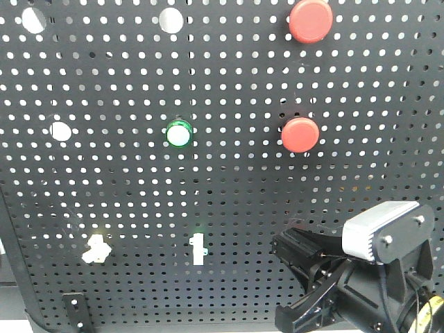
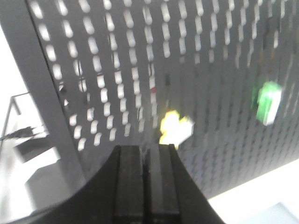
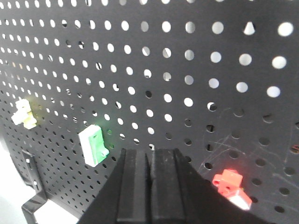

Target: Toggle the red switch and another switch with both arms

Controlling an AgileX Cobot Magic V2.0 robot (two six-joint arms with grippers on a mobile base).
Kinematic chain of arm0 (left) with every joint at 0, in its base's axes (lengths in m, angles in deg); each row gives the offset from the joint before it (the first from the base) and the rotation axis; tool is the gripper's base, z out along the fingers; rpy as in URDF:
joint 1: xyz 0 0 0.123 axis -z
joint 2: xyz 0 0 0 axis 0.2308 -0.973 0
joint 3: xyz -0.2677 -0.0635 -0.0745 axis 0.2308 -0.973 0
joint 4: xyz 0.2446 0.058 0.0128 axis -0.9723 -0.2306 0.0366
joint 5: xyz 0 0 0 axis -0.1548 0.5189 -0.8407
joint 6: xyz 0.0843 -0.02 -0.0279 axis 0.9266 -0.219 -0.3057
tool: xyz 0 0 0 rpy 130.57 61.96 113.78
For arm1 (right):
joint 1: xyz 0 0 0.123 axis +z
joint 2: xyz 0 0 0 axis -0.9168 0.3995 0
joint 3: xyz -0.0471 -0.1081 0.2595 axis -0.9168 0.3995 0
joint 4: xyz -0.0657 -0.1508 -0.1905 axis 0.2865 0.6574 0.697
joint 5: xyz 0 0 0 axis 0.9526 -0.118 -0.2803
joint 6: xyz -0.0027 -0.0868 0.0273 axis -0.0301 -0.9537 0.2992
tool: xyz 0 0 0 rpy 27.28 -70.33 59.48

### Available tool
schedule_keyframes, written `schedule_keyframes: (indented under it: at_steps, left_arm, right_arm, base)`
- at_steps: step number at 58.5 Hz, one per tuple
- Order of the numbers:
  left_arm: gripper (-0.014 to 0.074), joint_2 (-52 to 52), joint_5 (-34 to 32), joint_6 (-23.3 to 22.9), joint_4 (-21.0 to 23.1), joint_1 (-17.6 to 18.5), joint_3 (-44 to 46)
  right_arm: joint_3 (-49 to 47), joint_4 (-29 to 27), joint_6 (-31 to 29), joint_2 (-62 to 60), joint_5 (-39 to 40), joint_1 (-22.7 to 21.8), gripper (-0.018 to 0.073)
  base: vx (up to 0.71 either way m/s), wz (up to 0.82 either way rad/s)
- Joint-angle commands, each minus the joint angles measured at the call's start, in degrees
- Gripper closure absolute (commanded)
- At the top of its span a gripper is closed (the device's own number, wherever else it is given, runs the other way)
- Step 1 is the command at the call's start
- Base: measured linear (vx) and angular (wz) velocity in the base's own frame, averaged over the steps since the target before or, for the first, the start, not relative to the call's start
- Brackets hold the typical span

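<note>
The red switch [image 3: 228, 181], a tiny red toggle with a white lever, shows only in the right wrist view, low on the black pegboard [image 3: 196, 84]. My right gripper [image 3: 150, 152] is shut and empty, its tips just left of that toggle and apart from it. From the front, the right gripper [image 1: 288, 248] reaches the board's lower right under a silver-grey module [image 1: 378, 232]. The pale-yellow switch [image 2: 175, 128] [image 1: 96, 248] sits just up and right of my left gripper [image 2: 147, 148], which is shut with nothing in it. The left arm is out of the front view.
A green-based toggle [image 1: 198, 250] [image 3: 95, 145] sits between the two switches. Two round red push-buttons [image 1: 310, 19] [image 1: 300, 134] and a lit green button [image 1: 178, 133] are higher up. A black bracket [image 1: 73, 305] stands at the board's lower left corner.
</note>
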Motion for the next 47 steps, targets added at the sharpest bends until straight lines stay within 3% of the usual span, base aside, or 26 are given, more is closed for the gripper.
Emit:
schedule_keyframes:
  at_steps: [1,7,14,25,30,47]
  left_arm:
    - [0.0594,5.1,-7.0,3.0,0.4,-3.0,-2.3]
    - [0.0594,12.8,-12.1,6.1,4.4,-8.5,-11.5]
    - [0.0594,21.8,-18.7,6.4,8.4,-13.7,-22.9]
    - [0.0594,35.2,-23.9,5.3,8.4,-15.3,-38.6]
    - [0.0594,39.3,-15.9,4.0,8.4,-15.3,-38.3]
    - [0.0594,38.7,-10.0,4.1,8.4,-15.2,-38.5]
  right_arm:
    - [-1.7,0.1,-0.1,-1.2,4.3,0.0,0.0566]
    - [-1.7,0.1,-0.1,-1.2,4.2,0.0,0.0566]
    - [-1.7,0.1,-0.1,-1.2,4.3,0.0,0.0566]
    - [-1.7,0.1,-0.1,-1.2,4.4,0.0,0.0566]
    - [-1.7,0.1,-0.1,-1.2,4.4,0.0,0.0566]
    - [-1.6,0.1,-0.1,-1.1,4.1,0.0,0.0566]
  base:
    - [0.0,0.0]
    - [0.0,0.0]
    - [0.0,0.0]
    - [0.0,0.0]
    - [0.0,0.0]
    - [0.0,0.0]
